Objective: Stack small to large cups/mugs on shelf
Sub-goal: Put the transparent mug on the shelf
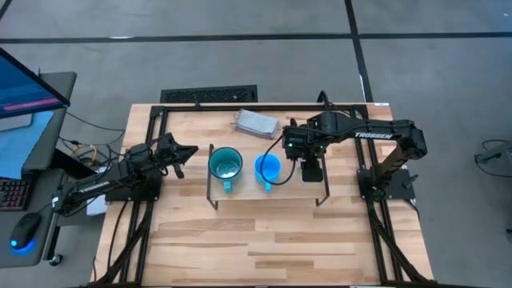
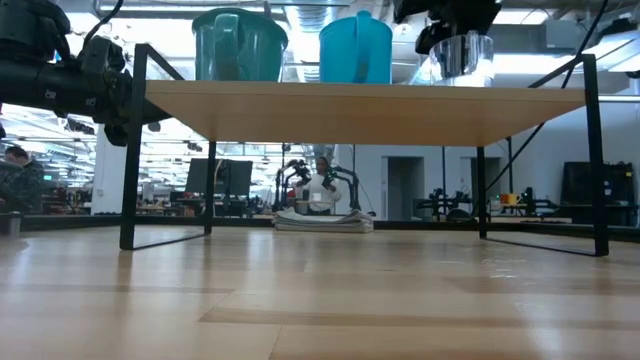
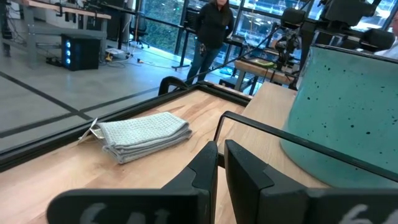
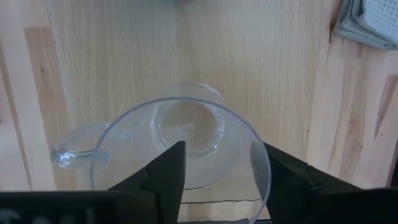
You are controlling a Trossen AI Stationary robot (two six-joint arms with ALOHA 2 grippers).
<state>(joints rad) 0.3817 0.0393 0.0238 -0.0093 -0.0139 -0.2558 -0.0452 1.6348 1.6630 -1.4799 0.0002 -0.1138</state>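
The light-wood shelf (image 1: 296, 190) stands mid-table on dark wire legs. The large teal mug (image 1: 226, 164) and the smaller blue mug (image 1: 268, 168) stand side by side on it, also seen in the low view, teal (image 2: 240, 45) and blue (image 2: 357, 48). My right gripper (image 1: 310, 170) is over the shelf's right part, part open at the clear cup (image 2: 462, 55), to the right of the blue mug. My left gripper (image 1: 182, 152) is shut and empty, just left of the shelf, level with the teal mug (image 3: 348, 106). My right gripper straddles the clear cup's wall at the rim (image 4: 258, 155), opposite the handle (image 4: 81, 149). One finger (image 4: 168, 171) is inside the cup and one (image 4: 283, 177) outside. The fingers point down from above. The cup is upright; I cannot tell whether its base touches the shelf board.
A folded grey cloth (image 1: 256, 122) lies near the table's far edge behind the shelf; it also shows in the left wrist view (image 3: 143, 137). The shelf's wire legs (image 2: 130, 200) stand at its ends. Bare tabletop (image 1: 272, 240) lies on the near side.
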